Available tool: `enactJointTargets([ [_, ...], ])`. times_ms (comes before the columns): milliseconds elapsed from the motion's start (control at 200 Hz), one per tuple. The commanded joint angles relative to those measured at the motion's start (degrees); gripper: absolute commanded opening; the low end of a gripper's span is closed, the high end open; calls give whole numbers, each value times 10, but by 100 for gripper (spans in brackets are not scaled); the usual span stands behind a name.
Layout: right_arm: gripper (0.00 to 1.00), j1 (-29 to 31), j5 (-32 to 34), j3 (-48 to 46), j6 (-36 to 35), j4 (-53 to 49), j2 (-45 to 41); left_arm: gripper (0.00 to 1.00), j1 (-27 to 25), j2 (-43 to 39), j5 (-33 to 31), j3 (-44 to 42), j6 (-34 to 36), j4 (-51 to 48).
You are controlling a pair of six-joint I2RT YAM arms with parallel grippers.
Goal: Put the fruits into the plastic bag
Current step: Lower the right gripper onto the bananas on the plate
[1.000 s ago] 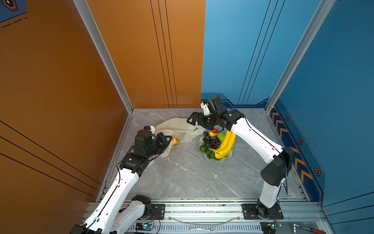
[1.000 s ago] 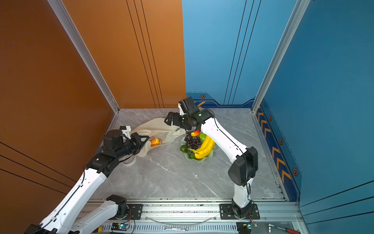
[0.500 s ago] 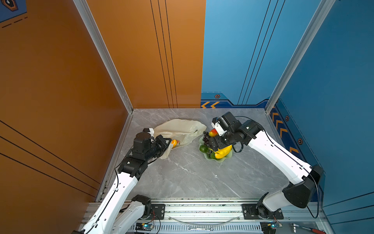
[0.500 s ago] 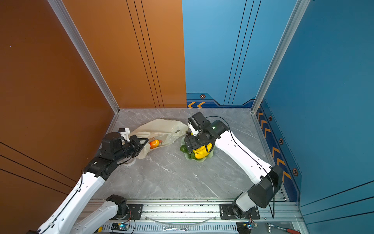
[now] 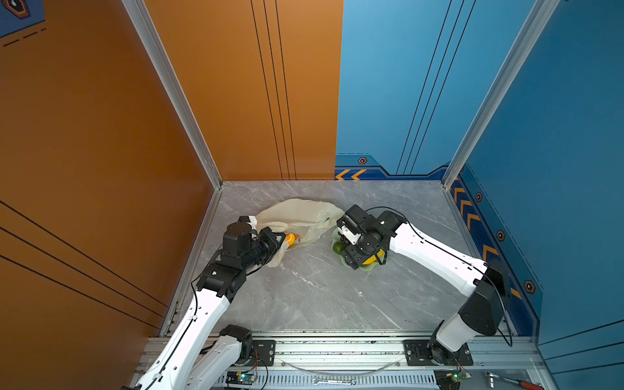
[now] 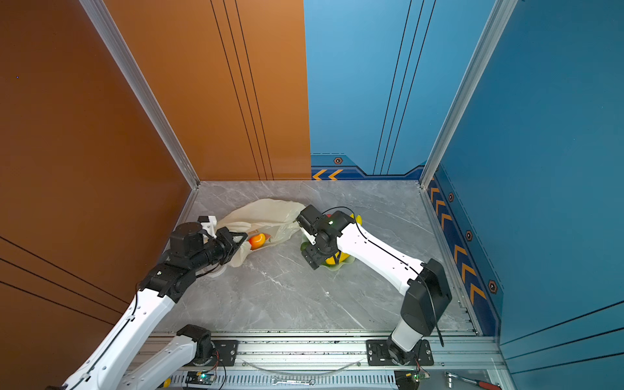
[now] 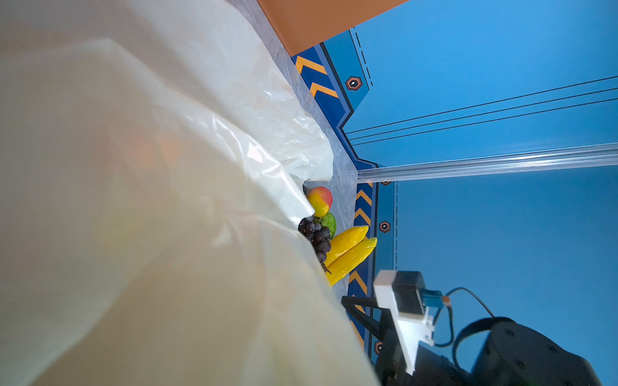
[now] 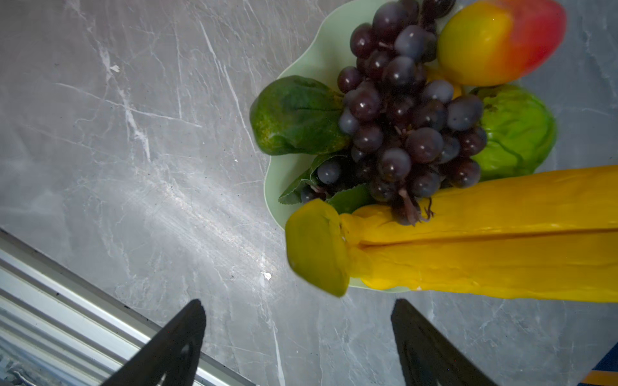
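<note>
Sharing one dish (image 8: pixel 317 50): two green fruits (image 8: pixel 297 115)

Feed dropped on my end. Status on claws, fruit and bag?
Left claw shut on plastic bag. Right claw open, empty, near banana bunch. Grapes and others in dish, one orange fruit inside bag. Nothing blocking.

The plastic bag (image 5: pixel 299 214) (cream-white, translucent, crumpled) lies slumped with one orange-yellow fruit (image 5: pixel 290 238) at its mouth, while the banana bunch (image 8: pixel 485 234), purple grape cluster (image 8: pixel 401 110), red-yellow mango (image 8: pixel 501 43) and green fruits (image 8: pixel 297 117) sit heaped in the pale green dish (image 8: pixel 317 50) just beside it.
</note>
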Motion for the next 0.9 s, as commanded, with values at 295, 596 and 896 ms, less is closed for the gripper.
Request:
enactJointTargets([
  [295, 69, -16, 26, 39, -4, 14, 60, 0, 7, -4, 3, -8, 15, -6],
  [596, 55, -21, 26, 31, 1, 13, 52, 0, 23, 9, 21, -4, 19, 3],
  [896, 36, -30, 22, 14, 3, 12, 42, 0, 28, 17, 32, -4, 20, 9],
])
